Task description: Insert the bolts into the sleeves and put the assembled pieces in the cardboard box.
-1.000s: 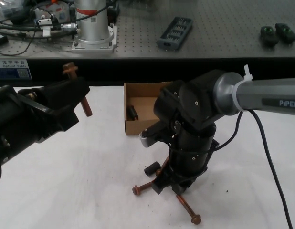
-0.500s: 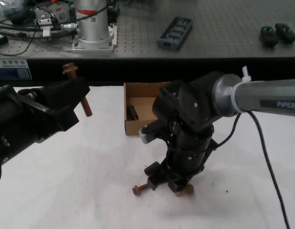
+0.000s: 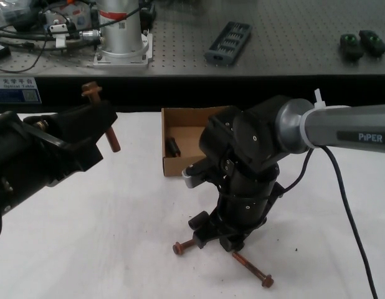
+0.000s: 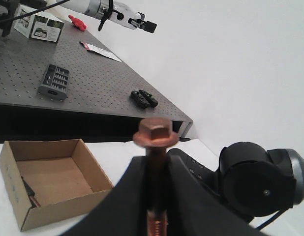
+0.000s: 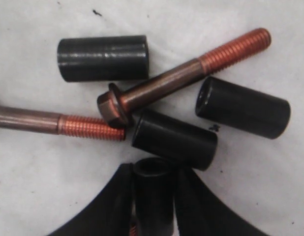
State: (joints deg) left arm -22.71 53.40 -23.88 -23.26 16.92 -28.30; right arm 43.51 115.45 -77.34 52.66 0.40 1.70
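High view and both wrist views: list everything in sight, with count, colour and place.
bolts: four, copper; three lying on the cloth, one held in the left gripper.
sleeves: four, black; three lying among the loose bolts, one in the right gripper.
cardboard box: one, brown; on the cloth beyond the sleeves, dark piece inside.
cloth: one, white; covers the bench.
perforated table: one, grey; behind, bearing a black tray.
left gripper: one, black; shut on a bolt.
right gripper: one, black; shut on a sleeve.
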